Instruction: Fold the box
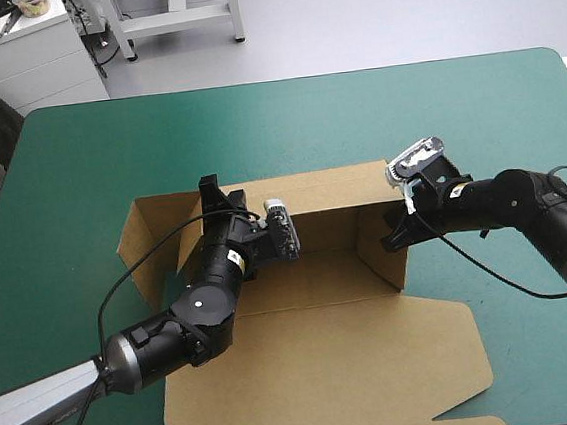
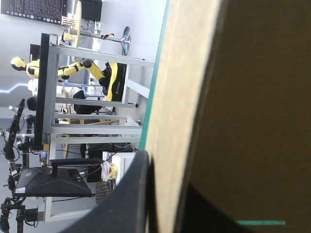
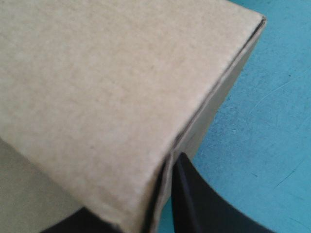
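In plain view from above: the fingertips of the left gripper, over the raised back wall of the box near that wall's left end. Plainer in its own wrist view: black fingers pinched on the board, its edge running straight up between them, with brown filling nearly everything ahead on one side.

Not so for the right gripper: tips lost from above against the raised right wall. Close up, pressed together on that wall's sheet just below a corner, one finger outside over the teal-green cover, the other mostly cut off inside.

Some of the box's floor to be had from the right wrist view.

Sits mid-table: back and right walls up, left wall leaning outward, lid flat toward the near edge with its nearest margin cut off. Across the floor's left part and the lid's left corner, the left arm, covering the fold at the left wall's base.
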You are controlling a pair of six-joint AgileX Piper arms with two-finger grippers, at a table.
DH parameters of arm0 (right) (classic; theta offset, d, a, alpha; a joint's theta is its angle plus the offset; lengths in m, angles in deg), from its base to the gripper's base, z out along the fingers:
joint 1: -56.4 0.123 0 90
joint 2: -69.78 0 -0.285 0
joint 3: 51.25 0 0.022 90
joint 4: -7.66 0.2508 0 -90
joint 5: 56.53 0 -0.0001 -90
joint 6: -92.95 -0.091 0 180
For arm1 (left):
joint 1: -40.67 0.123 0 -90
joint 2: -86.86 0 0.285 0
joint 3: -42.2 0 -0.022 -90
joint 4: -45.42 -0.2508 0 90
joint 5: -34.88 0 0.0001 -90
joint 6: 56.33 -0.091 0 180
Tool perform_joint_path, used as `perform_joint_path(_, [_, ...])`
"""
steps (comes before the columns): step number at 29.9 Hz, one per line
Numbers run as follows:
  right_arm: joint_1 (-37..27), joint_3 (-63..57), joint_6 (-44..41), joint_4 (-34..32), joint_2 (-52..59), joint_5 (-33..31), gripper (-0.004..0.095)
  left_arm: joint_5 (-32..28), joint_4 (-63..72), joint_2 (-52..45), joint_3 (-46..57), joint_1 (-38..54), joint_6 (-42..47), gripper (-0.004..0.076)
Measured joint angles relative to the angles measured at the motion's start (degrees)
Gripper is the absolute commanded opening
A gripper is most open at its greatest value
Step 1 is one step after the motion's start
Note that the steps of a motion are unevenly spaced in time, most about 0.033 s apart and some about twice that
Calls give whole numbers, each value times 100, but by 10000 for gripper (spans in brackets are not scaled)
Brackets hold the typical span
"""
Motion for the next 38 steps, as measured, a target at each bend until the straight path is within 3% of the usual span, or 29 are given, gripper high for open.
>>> perform_joint_path(4, [0, 0, -165, -50, 0, 75, -16, 3, 0, -4, -7, -44, 0, 44])
perform_joint_path(12, [12, -12, -1276, -888, -20, 799, -16, -141, 335, 16, -520, -721, 88, 494])
perform_joint_path(15, [17, -14, -2197, -1615, -20, 1079, -16, 68, 370, 16, -813, -991, 99, 561])
perform_joint_path(19, [17, -14, -3529, -2799, -20, 1415, -20, 581, 406, 16, -1241, -1353, 96, 561])
perform_joint_path(22, [17, -14, -3864, -3079, -20, 1457, -20, 848, 419, 16, -1427, -1547, 11, 551])
perform_joint_path(25, [17, -14, -3944, -3110, -20, 1457, -20, 951, 435, 16, -1458, -1633, -117, 472])
perform_joint_path(27, [17, -14, -3950, -3118, -20, 1445, -20, 988, 462, 16, -1464, -1651, -141, 329])
perform_joint_path(30, [17, -14, -3949, -3136, -20, 1411, -20, 1012, 650, 16, -1480, -1651, -361, -12])
perform_joint_path(32, [17, -14, -3949, -3147, -20, 1398, -20, 959, 863, 16, -1480, -1651, -713, 20])
perform_joint_path(38, [17, -14, -3962, -3147, -20, 1391, -20, 856, 1843, 16, -1714, -1651, -1424, 16])
